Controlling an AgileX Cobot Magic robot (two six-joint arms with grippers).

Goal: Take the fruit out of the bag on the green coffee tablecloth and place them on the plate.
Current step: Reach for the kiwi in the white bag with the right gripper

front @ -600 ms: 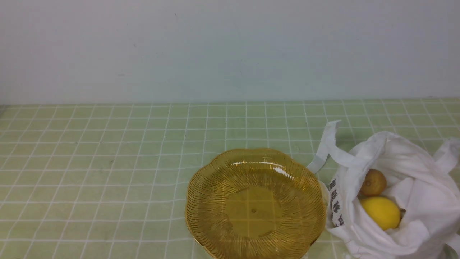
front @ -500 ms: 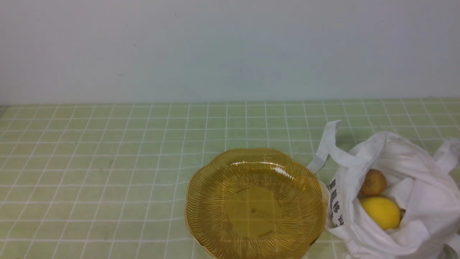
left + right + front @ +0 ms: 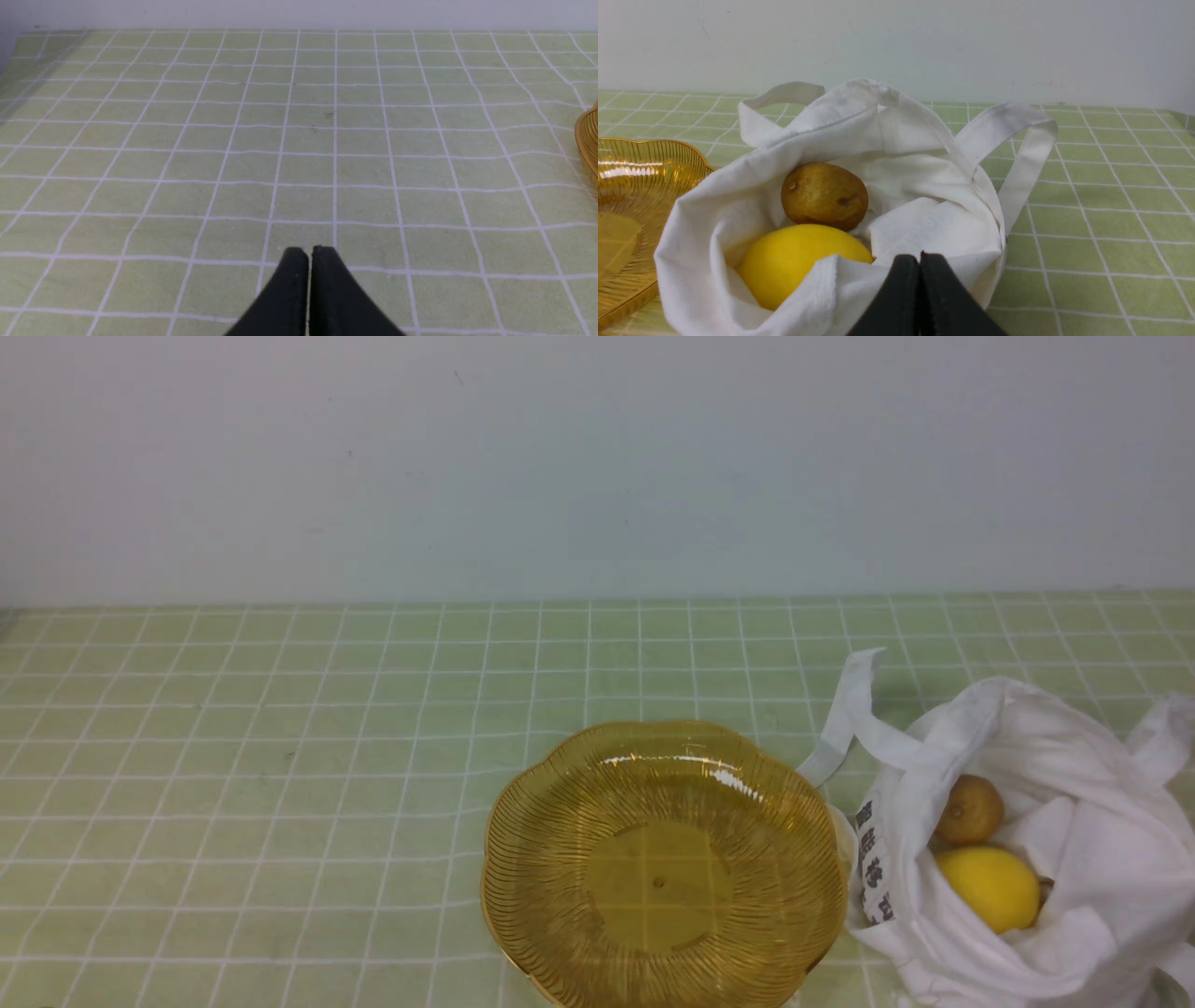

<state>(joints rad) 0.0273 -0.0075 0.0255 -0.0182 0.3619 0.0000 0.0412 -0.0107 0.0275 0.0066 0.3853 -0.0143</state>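
The white bag [image 3: 1074,821] [image 3: 906,154] lies open at the front right of the green coffee tablecloth [image 3: 280,756]. Inside it are the fruit: a brown kiwi-like one [image 3: 969,809] [image 3: 824,195] and a yellow lemon [image 3: 990,887] [image 3: 798,261]. The amber plate [image 3: 663,868] [image 3: 630,186] stands empty just left of the bag. In the right wrist view my right gripper [image 3: 920,256] is shut and empty, just short of the bag's near rim. In the left wrist view my left gripper [image 3: 309,252] is shut over bare cloth [image 3: 280,140]. Neither arm shows in the front view.
A pale wall [image 3: 597,467] rises behind the table. One bag handle [image 3: 854,709] stands up in a loop toward the plate; another handle [image 3: 1027,154] loops on the bag's far side. The plate's edge [image 3: 589,140] shows in the left wrist view.
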